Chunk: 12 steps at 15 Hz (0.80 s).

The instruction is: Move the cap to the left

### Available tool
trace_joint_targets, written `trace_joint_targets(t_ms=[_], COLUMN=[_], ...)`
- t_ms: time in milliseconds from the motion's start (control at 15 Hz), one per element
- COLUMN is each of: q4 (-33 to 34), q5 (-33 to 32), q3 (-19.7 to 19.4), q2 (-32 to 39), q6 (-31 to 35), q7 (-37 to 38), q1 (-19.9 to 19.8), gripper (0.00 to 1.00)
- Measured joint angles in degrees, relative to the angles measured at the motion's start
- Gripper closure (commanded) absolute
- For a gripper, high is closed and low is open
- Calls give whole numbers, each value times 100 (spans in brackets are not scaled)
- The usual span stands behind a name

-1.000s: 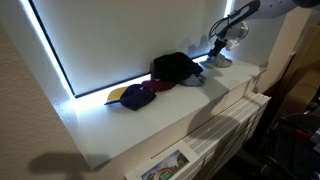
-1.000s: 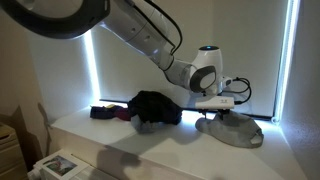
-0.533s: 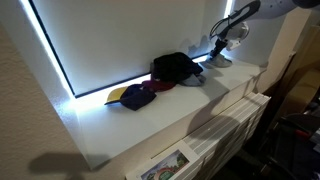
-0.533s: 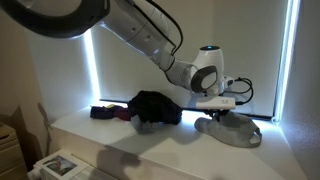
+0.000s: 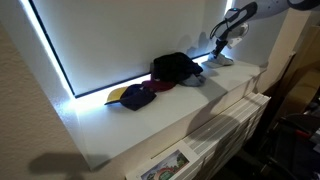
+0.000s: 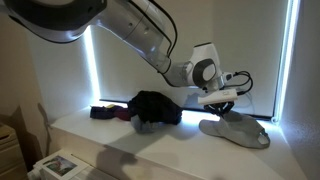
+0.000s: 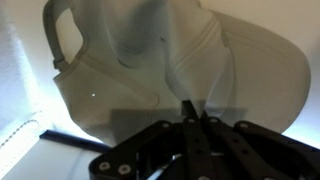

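Observation:
The pale grey-white cap (image 7: 150,55) fills the wrist view, crown up and strap loop at the upper left. My gripper (image 7: 195,117) is shut on a pinched fold of its fabric near the lower middle. In both exterior views the cap (image 6: 238,129) (image 5: 219,61) rests on the white ledge (image 6: 110,140) at the end next to the bright window edge. The gripper (image 6: 222,100) (image 5: 217,47) hangs directly over the cap, touching its top.
A bulky black cap bundle (image 5: 175,68) (image 6: 155,108) lies in the middle of the ledge. Beyond it lies a dark maroon-navy cap with a yellow part (image 5: 135,95) (image 6: 105,112). The window blind (image 5: 130,35) stands close behind; a radiator (image 5: 225,125) is below the ledge.
The jaws have gone from open to shut, pinching the cap's fabric. The gripper has risen slightly and the cap's shape has stretched a little.

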Motion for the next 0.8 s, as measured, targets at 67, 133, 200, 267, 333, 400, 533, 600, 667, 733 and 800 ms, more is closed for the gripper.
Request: trace_joint_targets(t_ms=[67, 133, 200, 267, 333, 400, 533, 600, 667, 733, 800], q4=[11, 13, 4, -22, -58, -117, -321, -465, -641, -858, -1088], q5=[-217, -415, -595, -759, -882, -982, -1142, -1209, -1244, -1245, -1223], q3=[-231, -447, -637, -800, -919, -1013, -1104, -1105, -1066, -933, -681], q2=[-78, -169, -283, -420, -562, -722, -1072, -1258, -1451, -1664, -1902], q6=[36, 134, 254, 426, 600, 778, 1158, 1363, 1574, 1748, 1810], q7=[172, 332, 460, 528, 550, 554, 534, 489, 341, 43, -306], q1=[188, 370, 538, 686, 796, 885, 994, 1019, 1024, 984, 884], gripper=[99, 99, 99, 99, 99, 99, 99, 99, 99, 99, 99])
